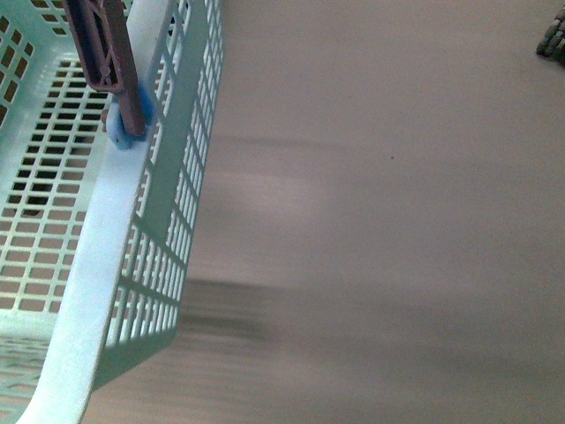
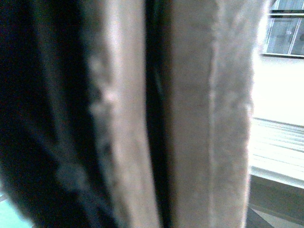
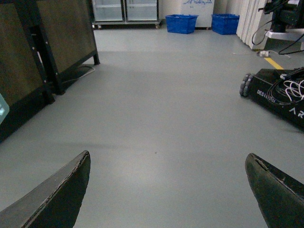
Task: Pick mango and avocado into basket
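The light blue-teal basket [image 1: 106, 230] fills the left of the front view, tilted, with its slotted wall and white rim near the camera. Its brown ribbed handle [image 1: 101, 44] rises at the top left from a blue pivot. In the left wrist view the same brown handle [image 2: 199, 118] fills the picture, very close and blurred. My left gripper is shut on it, and its own fingers cannot be made out. My right gripper [image 3: 168, 190] stands open above bare grey floor, with nothing between its dark fingertips [image 3: 61, 199]. The mango and the avocado are out of view.
The grey floor [image 1: 380, 221] shows blurred in the front view. Dark cabinets [image 3: 57, 42] stand to one side in the right wrist view, blue crates [image 3: 181, 23] far off. A black wheeled robot base [image 3: 280, 95] with cables is opposite the cabinets; its wheel [image 1: 553, 40] also shows.
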You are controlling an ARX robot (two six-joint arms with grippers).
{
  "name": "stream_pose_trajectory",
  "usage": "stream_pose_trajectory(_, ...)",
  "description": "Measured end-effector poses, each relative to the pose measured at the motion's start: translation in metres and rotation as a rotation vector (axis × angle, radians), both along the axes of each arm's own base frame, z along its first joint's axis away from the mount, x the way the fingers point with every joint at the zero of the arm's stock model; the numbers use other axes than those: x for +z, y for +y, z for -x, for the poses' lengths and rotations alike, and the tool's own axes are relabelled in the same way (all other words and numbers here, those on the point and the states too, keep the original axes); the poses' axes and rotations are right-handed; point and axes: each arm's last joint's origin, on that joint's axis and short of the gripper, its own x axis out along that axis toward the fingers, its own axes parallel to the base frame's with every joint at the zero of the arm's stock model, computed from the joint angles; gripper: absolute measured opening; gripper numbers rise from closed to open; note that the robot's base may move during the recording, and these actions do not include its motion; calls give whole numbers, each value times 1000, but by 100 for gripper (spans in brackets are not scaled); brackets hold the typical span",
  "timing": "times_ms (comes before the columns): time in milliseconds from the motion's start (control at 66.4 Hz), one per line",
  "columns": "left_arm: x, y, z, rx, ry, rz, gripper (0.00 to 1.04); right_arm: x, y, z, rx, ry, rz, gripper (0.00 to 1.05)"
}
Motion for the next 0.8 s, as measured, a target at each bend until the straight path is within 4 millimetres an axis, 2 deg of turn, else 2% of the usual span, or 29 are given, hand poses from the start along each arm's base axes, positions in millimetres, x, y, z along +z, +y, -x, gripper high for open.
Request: stream_pose_trajectory(798,0,0,0,0,2,-1,27,0,0,0,0,0,0,96)
